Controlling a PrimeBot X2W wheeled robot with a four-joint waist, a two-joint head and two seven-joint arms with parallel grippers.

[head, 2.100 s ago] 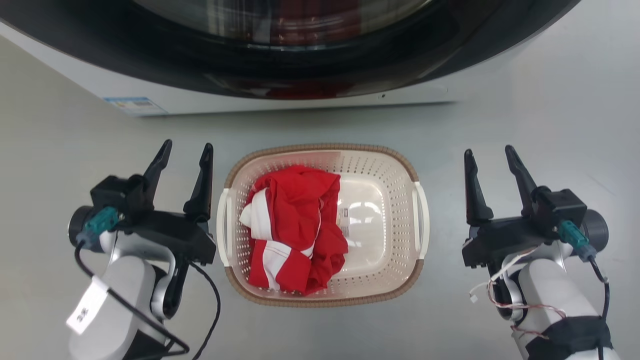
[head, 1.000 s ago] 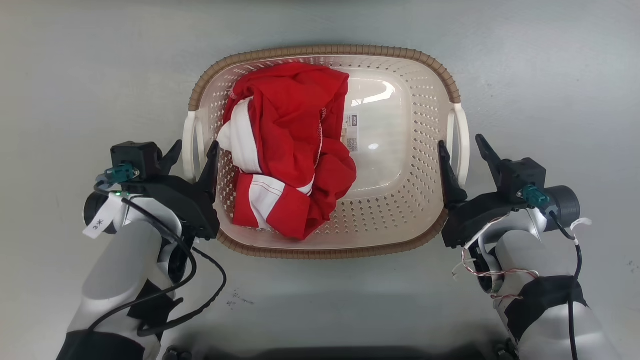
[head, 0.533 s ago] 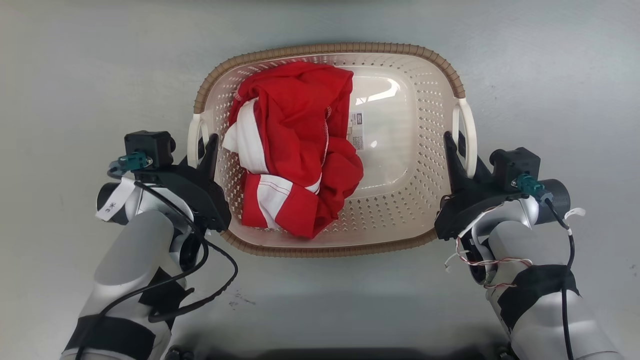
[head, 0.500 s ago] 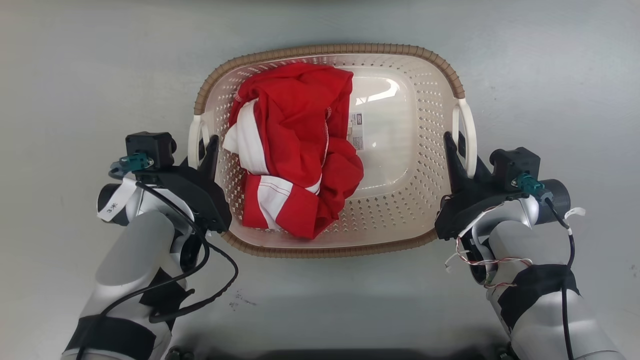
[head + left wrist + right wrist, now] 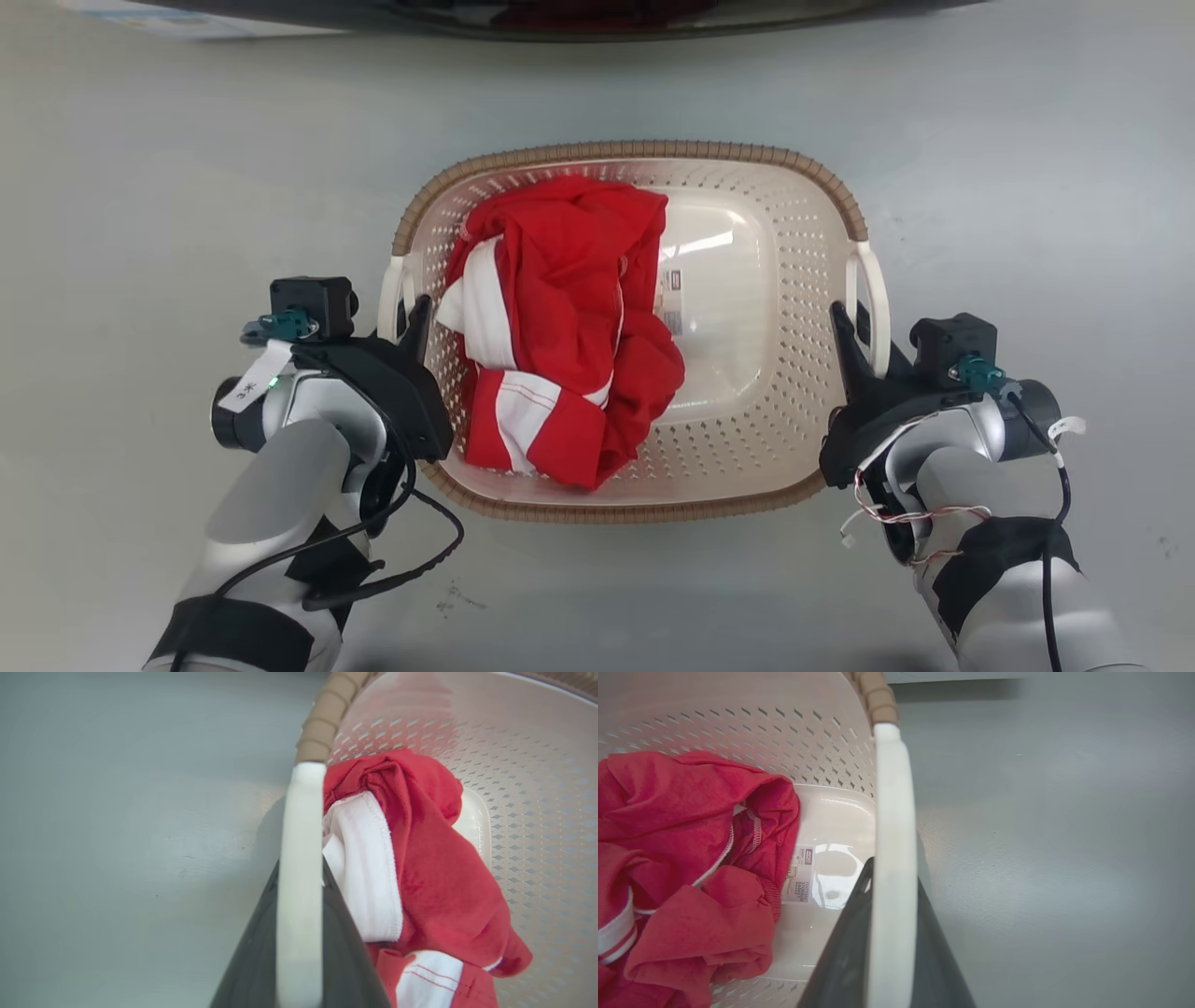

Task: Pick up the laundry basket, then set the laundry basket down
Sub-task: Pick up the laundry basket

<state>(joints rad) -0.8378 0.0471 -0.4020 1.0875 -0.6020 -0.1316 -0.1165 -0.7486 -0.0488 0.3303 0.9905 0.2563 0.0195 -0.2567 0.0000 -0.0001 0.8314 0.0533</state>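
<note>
The laundry basket (image 5: 635,150), cream perforated plastic with a brown woven-look rim, sits in the middle of the head view on the grey floor. It holds a crumpled red and white garment (image 5: 560,327). My left gripper (image 5: 406,315) is shut on the basket's white left handle (image 5: 387,289). My right gripper (image 5: 864,329) is shut on the white right handle (image 5: 878,294). In the left wrist view the handle (image 5: 299,872) runs between my dark fingers (image 5: 252,961). The right wrist view shows the same grip on its handle (image 5: 892,849). Whether the basket is off the floor I cannot tell.
The dark lower edge of a washing machine (image 5: 560,14) runs along the top of the head view, beyond the basket. Grey floor (image 5: 140,187) lies on both sides. A small label (image 5: 801,872) sits on the basket's smooth base.
Both grippers went from open beside the basket to shut on its handles. Over the last half second the head camera moved, bringing the washing machine's edge into view; the grips hold.
</note>
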